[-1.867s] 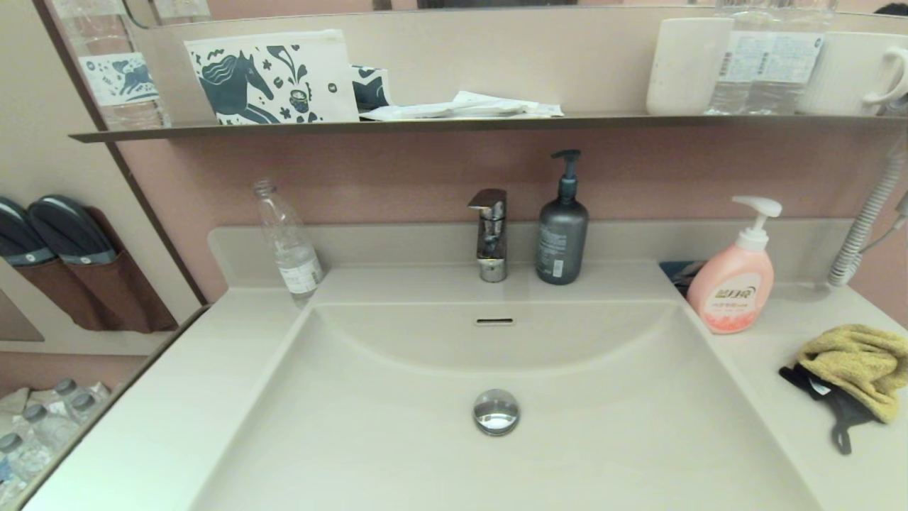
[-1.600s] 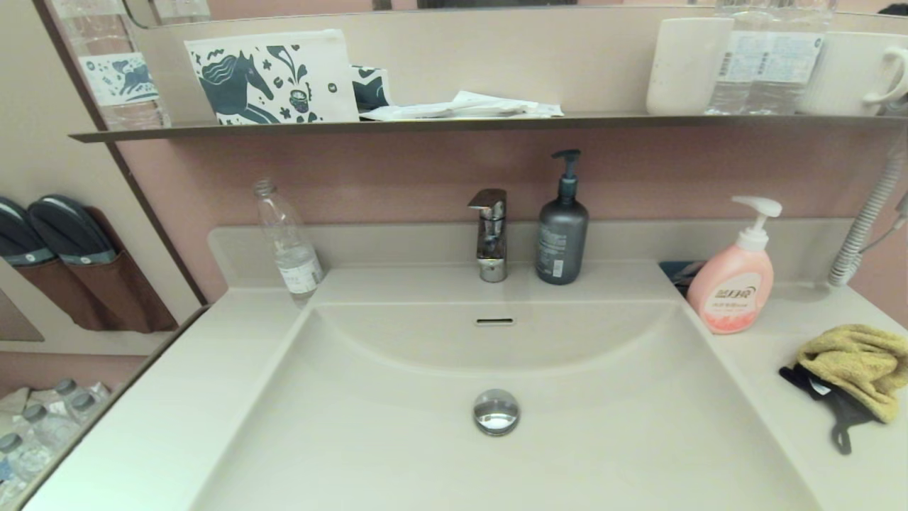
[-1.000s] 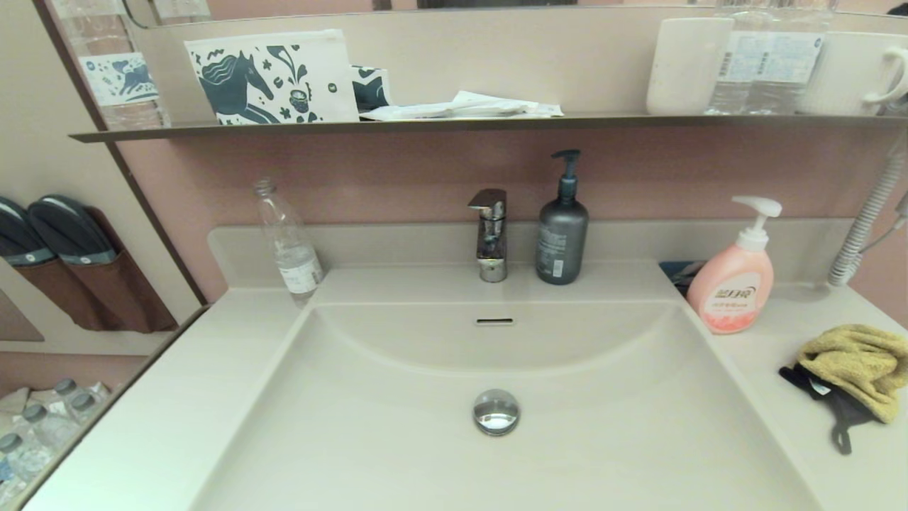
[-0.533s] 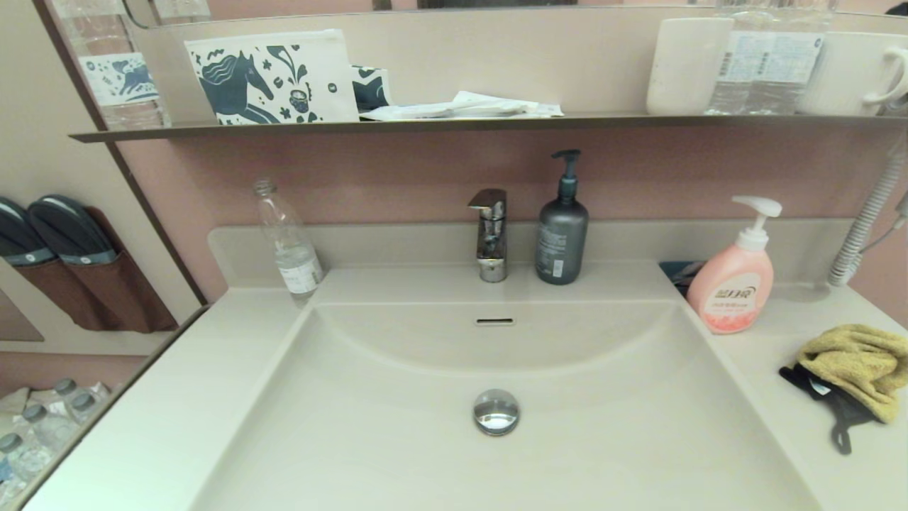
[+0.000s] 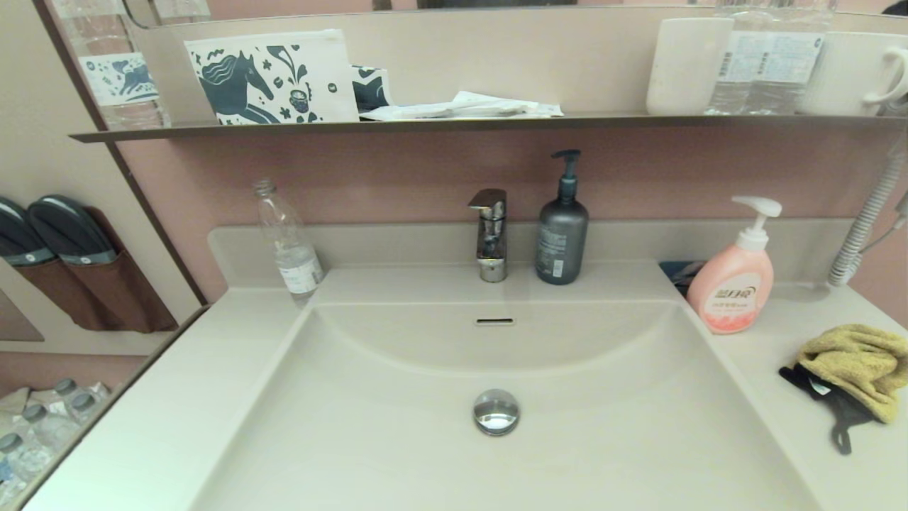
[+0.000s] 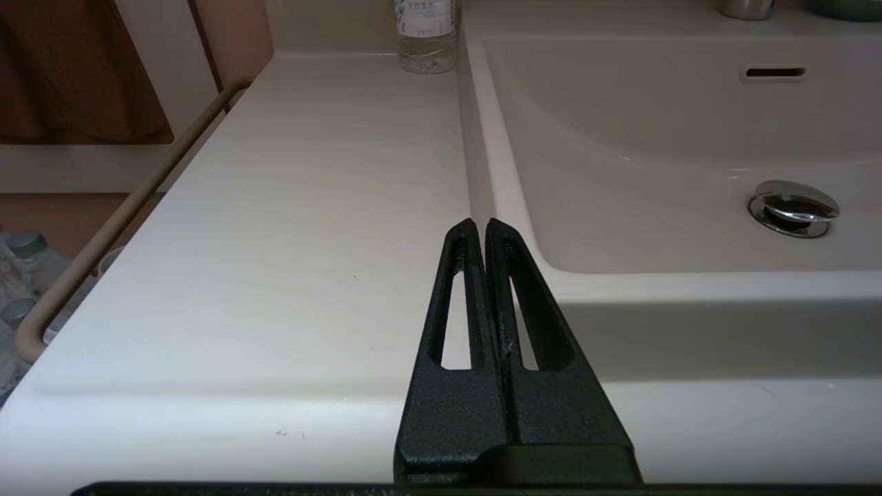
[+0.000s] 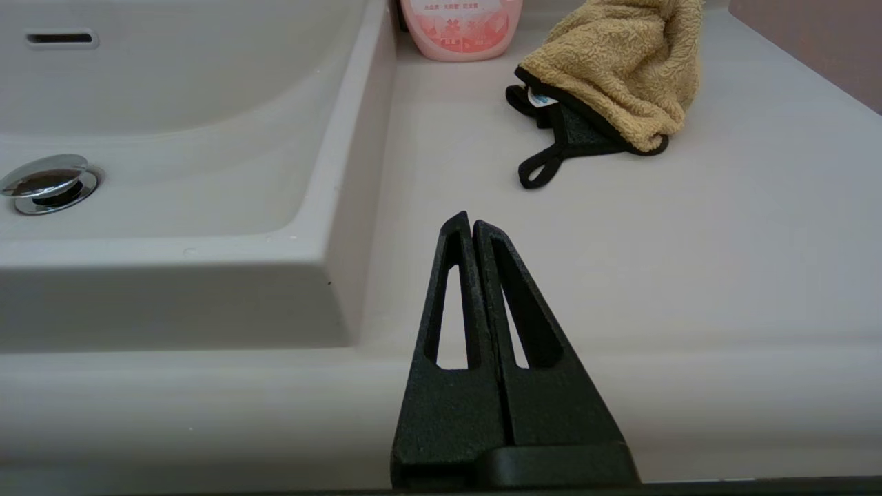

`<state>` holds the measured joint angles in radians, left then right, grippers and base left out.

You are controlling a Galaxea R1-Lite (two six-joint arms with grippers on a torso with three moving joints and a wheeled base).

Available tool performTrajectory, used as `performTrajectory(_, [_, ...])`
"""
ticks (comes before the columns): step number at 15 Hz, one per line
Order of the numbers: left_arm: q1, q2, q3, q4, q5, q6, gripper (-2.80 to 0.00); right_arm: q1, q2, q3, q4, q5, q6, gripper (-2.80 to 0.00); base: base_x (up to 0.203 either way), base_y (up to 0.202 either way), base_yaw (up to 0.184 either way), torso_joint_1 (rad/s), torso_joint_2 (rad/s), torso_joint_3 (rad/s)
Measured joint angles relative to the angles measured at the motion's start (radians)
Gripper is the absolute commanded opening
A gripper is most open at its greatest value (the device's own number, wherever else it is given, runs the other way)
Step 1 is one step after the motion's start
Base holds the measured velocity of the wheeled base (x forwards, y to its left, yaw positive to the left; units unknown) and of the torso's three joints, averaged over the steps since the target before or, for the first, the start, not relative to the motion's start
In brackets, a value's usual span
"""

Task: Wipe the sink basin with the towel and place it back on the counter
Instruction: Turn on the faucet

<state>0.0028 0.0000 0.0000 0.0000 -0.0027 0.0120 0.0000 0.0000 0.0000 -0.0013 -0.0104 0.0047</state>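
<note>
The mustard-yellow towel (image 5: pixel 855 365) with black edging lies bunched on the counter (image 5: pixel 762 365) right of the sink basin (image 5: pixel 397 411), also seen as the towel (image 7: pixel 620 69) in the right wrist view. The basin is dry-looking, with its chrome drain plug (image 5: pixel 496 411) and slot overflow (image 5: pixel 494 321). Neither arm shows in the head view. My right gripper (image 7: pixel 471 222) is shut and empty, low near the counter's front edge, short of the towel. My left gripper (image 6: pixel 479 226) is shut and empty over the counter (image 6: pixel 310 207) left of the basin.
A pink pump soap bottle (image 5: pixel 732 287) stands just behind the towel. A dark grey pump bottle (image 5: pixel 562 234) and the chrome faucet (image 5: pixel 490 234) stand behind the basin. A clear plastic bottle (image 5: pixel 289 245) is at the back left. A dark shelf (image 5: pixel 461 124) overhangs.
</note>
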Motion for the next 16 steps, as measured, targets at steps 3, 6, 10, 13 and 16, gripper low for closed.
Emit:
performTrajectory(3, [0.000, 0.000, -0.019, 0.011, -0.003, 0.009, -2.80, 0.000, 0.000, 0.000, 0.000, 0.000, 0.000, -2.80, 0.000, 0.000, 0.000, 0.000, 0.00, 0.000])
performTrajectory(6, [-0.001, 0.004, -0.051, 0.028, -0.005, 0.010, -2.80, 0.000, 0.000, 0.000, 0.000, 0.000, 0.000, -2.80, 0.000, 0.000, 0.000, 0.000, 0.00, 0.000])
performTrajectory(10, [-0.001, 0.034, -0.098, 0.051, -0.026, 0.010, -2.80, 0.000, 0.000, 0.000, 0.000, 0.000, 0.000, -2.80, 0.000, 0.000, 0.000, 0.000, 0.00, 0.000])
performTrajectory(13, [-0.002, 0.120, -0.161, 0.044, -0.071, 0.011, -2.80, 0.000, 0.000, 0.000, 0.000, 0.000, 0.000, -2.80, 0.000, 0.000, 0.000, 0.000, 0.00, 0.000])
performTrajectory(16, [-0.003, 0.253, -0.249, 0.024, -0.116, 0.010, -2.80, 0.000, 0.000, 0.000, 0.000, 0.000, 0.000, -2.80, 0.000, 0.000, 0.000, 0.000, 0.00, 0.000])
